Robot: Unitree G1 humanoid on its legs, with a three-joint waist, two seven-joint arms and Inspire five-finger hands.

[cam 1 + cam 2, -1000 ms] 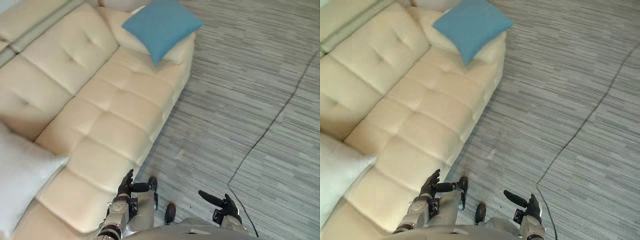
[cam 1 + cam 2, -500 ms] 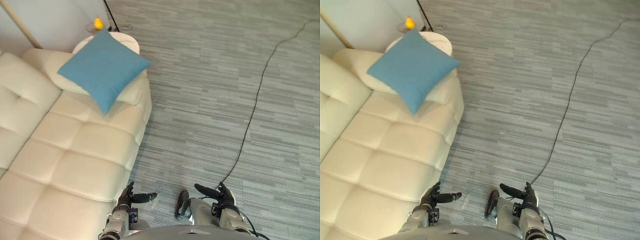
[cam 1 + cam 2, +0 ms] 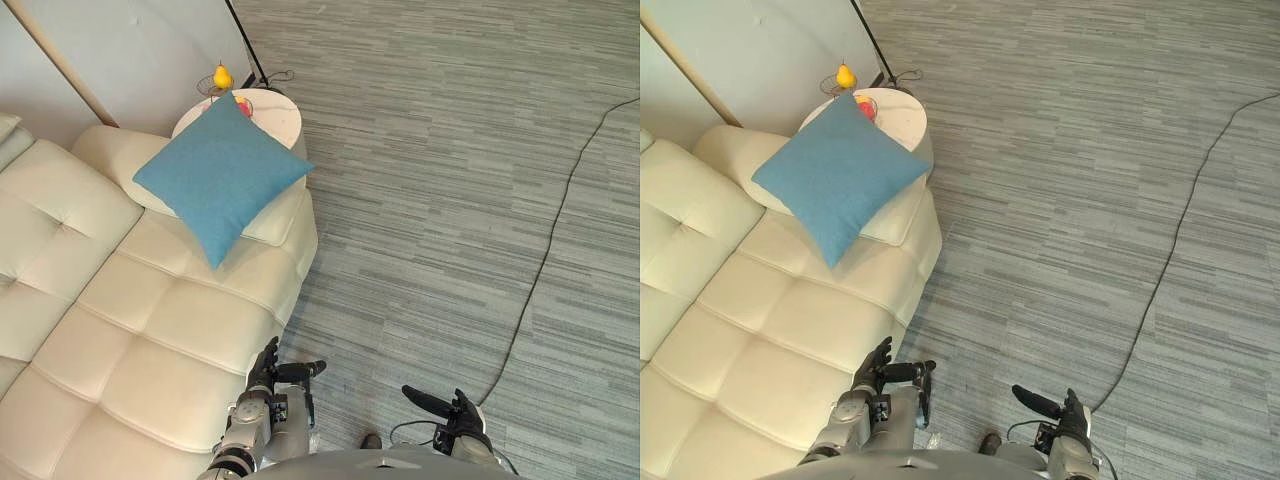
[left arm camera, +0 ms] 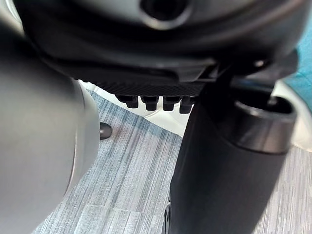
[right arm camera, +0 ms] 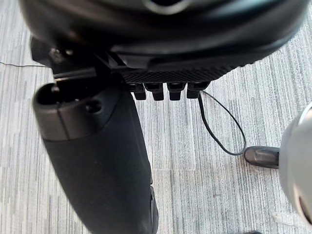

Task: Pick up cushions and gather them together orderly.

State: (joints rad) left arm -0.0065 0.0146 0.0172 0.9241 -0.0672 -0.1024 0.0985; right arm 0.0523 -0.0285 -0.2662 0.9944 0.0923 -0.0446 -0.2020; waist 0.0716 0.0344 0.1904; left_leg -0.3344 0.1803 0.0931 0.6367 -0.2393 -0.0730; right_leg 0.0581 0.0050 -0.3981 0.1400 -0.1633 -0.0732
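Note:
A blue square cushion (image 3: 222, 175) leans on the cream sofa's far armrest (image 3: 275, 215), one corner hanging over the seat (image 3: 180, 320). My left hand (image 3: 272, 370) hangs low beside the sofa's front edge, fingers relaxed and thumb out, holding nothing. My right hand (image 3: 452, 410) hovers over the grey floor to the right, also open and empty. Both hands are far below the blue cushion. The blue cushion's edge (image 4: 304, 63) shows past my left hand in its wrist view.
A small round white side table (image 3: 270, 112) stands past the armrest with a wire bowl of fruit and a yellow pear (image 3: 222, 76). A white wall (image 3: 140, 50) runs behind. Striped grey carpet (image 3: 450, 200) spreads to the right.
The camera has swung from the sofa's near end toward its far armrest; the white cushion at the left has left the picture. Both hands stay low and empty.

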